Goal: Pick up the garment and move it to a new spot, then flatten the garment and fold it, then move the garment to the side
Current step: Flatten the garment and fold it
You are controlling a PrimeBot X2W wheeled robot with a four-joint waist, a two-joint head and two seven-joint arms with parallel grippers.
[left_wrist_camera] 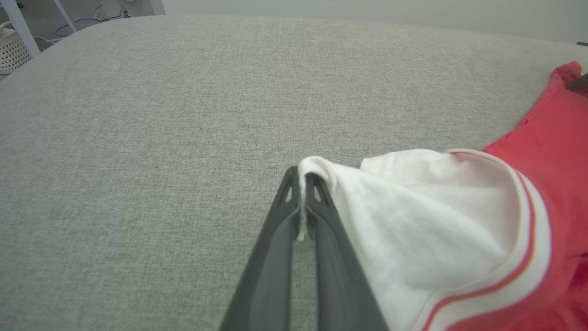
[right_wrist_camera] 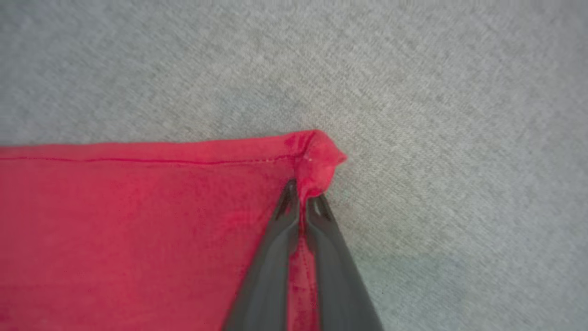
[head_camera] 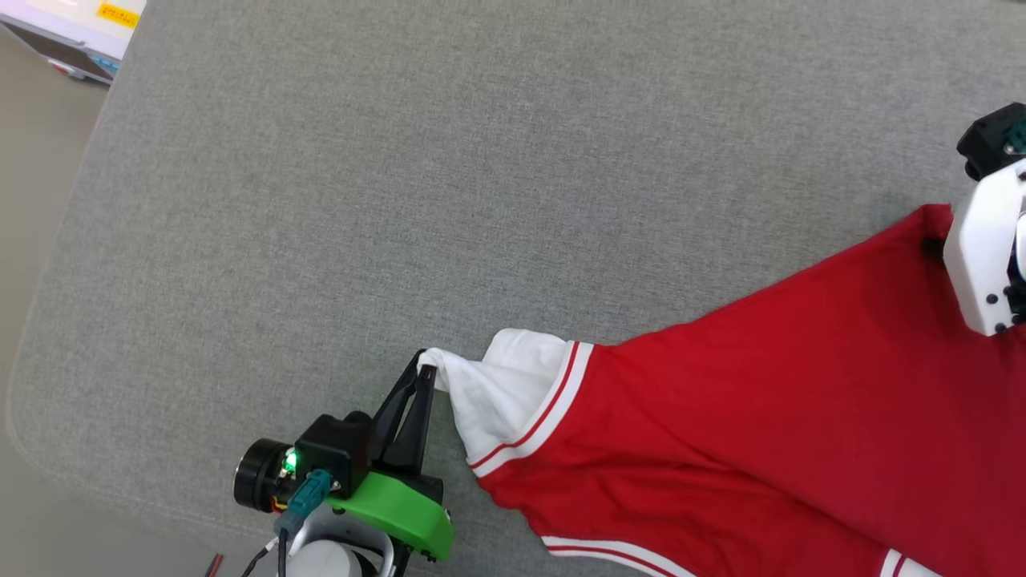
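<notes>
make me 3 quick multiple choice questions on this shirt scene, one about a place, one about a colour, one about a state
1. Where does the left gripper grip the garment?
A. at a red hem corner
B. at the edge of the white sleeve
C. at the neck opening

2. What colour is the surface under the garment?
A. blue
B. brown
C. grey

3. What state is the right gripper in?
A. shut on a red corner of the garment
B. wide open above the garment
C. shut on nothing, beside the garment

Answers:
1 B: the left wrist view shows white cloth pinched between its fingers.
2 C: grey woven fabric lies all around the cloth.
3 A: the right wrist view shows red cloth squeezed between the closed fingers.
</notes>
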